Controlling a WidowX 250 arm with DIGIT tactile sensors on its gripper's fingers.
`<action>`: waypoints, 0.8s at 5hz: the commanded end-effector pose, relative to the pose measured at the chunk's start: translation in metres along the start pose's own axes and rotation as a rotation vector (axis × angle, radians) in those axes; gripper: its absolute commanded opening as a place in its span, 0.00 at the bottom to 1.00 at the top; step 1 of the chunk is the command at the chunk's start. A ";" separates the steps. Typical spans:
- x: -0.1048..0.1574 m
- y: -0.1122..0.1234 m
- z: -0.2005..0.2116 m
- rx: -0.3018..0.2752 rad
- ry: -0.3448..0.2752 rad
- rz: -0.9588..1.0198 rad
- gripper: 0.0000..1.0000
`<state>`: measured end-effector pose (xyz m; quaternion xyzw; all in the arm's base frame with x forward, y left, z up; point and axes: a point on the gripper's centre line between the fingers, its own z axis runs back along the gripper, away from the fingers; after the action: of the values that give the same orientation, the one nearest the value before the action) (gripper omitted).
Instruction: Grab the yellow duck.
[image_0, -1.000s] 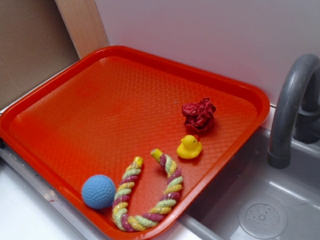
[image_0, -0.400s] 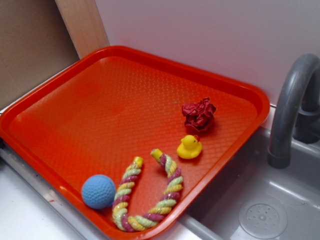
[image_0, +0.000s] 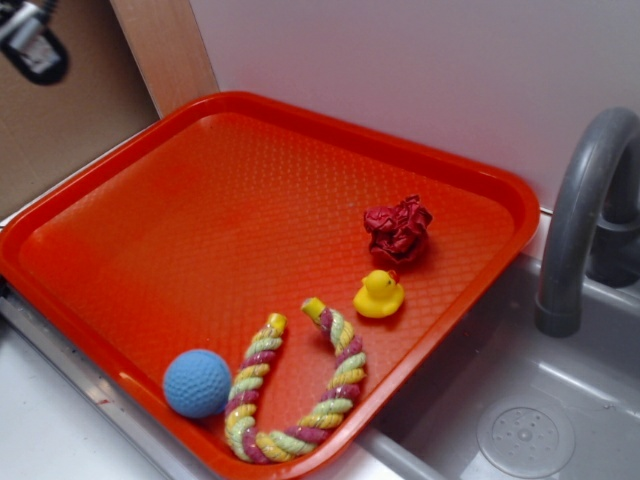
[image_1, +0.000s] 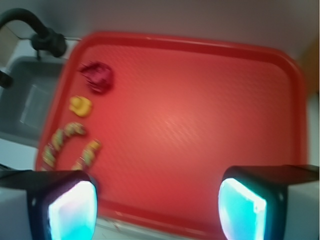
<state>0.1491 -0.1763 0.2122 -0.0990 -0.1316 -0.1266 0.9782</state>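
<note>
The yellow duck (image_0: 379, 295) stands on the red tray (image_0: 200, 230) near its right rim, just below a crumpled dark-red wad (image_0: 398, 232). In the wrist view the yellow duck (image_1: 80, 105) shows small at the left of the tray (image_1: 200, 125). My gripper (image_1: 157, 207) hangs high over the tray's near edge, far from the duck, open with nothing between its wide-apart fingers. In the exterior view only a black and silver part of the gripper (image_0: 30, 40) shows at the top left corner.
A blue ball (image_0: 197, 383) and a braided rope toy (image_0: 300, 390) lie at the tray's front. A grey sink (image_0: 520, 420) with a curved faucet (image_0: 580, 220) sits right of the tray. A white wall stands behind.
The gripper has come into the exterior view at the top left corner. The duck and the other things on the tray have not moved.
</note>
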 end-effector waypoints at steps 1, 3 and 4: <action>0.034 -0.063 -0.024 -0.056 -0.019 -0.075 1.00; 0.047 -0.094 -0.084 -0.031 0.053 -0.140 1.00; 0.048 -0.105 -0.115 -0.037 0.079 -0.158 1.00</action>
<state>0.1926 -0.3028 0.1084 -0.0742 -0.0708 -0.2046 0.9734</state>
